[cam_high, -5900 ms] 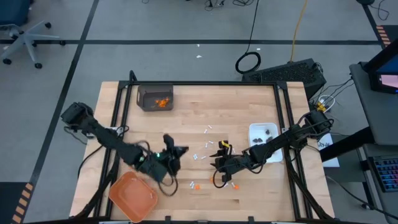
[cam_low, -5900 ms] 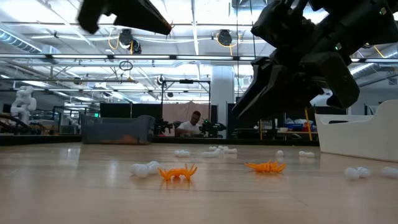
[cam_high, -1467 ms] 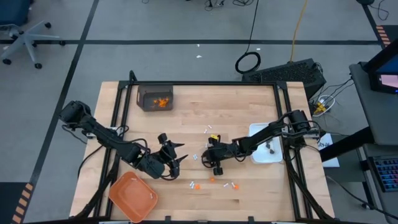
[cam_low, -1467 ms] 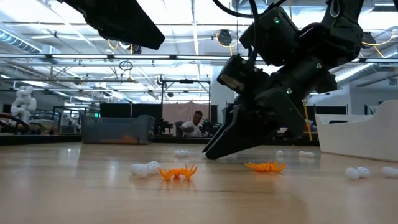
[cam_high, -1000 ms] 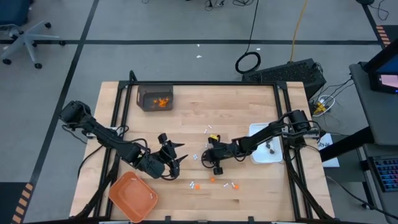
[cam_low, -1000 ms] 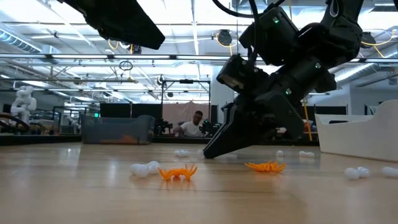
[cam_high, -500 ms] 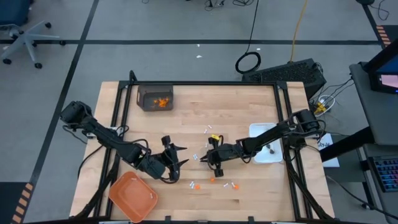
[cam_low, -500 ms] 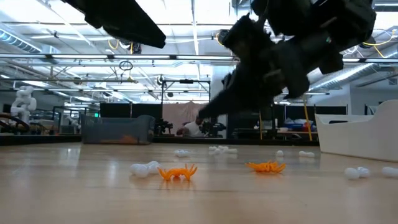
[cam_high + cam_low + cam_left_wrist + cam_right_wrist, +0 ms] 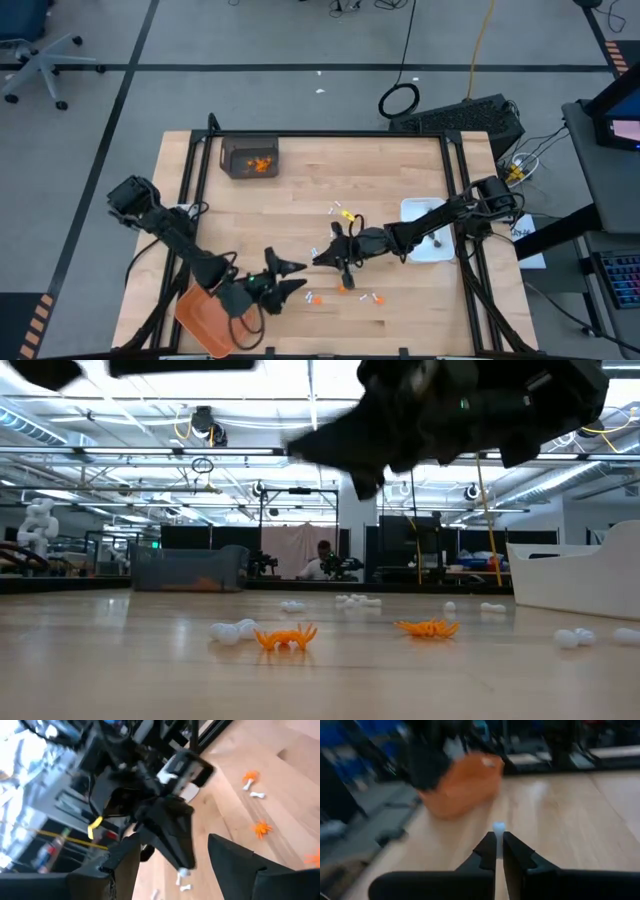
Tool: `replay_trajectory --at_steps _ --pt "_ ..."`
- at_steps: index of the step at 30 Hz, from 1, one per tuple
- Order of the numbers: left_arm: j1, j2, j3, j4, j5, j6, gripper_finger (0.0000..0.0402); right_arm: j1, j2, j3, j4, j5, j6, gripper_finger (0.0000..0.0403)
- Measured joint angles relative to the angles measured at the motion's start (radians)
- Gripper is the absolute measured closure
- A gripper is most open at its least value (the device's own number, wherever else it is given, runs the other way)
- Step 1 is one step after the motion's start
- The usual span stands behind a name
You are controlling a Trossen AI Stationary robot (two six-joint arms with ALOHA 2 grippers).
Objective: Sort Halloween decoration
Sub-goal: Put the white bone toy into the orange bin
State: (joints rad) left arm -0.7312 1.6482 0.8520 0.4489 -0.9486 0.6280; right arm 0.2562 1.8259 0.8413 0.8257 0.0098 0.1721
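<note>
An orange tray [image 9: 205,315] sits at the wooden worktop [image 9: 390,185] front left corner. A dark bin [image 9: 249,157] stands at its back left, a white dish [image 9: 428,228] near its right edge.

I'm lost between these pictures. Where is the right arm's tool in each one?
High view: right tool mid-table, pointing left.
Low view: dark blur along the top.
Left wrist view: centre, pinching a white stick.
Right wrist view: bottom centre, shut on that stick.
Shared landmark: orange pieces on the table nearby.
</note>
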Motion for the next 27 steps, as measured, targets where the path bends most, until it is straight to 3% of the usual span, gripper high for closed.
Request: replay_trajectory --at_steps 7,12,18,21,27 --pt "-0.057 -0.001 0.0 0.06 -0.153 0.152 0.0175 0.007 0.0 0.0 0.196 -0.042 0.052 0.0402" --pt "-0.057 0.0 0.0 0.099 -0.151 0.228 0.0158 0.018 -0.001 0.001 0.303 -0.068 0.052 0.0402" --pt "-0.05 0.0 0.0 0.235 -0.146 0.464 0.0102 0.027 -0.001 0.001 0.397 -0.068 0.052 0.0402" --pt "-0.029 -0.001 0.0 0.276 -0.082 0.549 0.0083 0.035 -0.001 0.001 0.427 -0.065 0.055 0.0402" --pt "0.009 0.0 0.0 0.276 -0.038 0.585 0.0077 0.06 0.004 0.001 0.45 -0.064 0.055 0.0402"
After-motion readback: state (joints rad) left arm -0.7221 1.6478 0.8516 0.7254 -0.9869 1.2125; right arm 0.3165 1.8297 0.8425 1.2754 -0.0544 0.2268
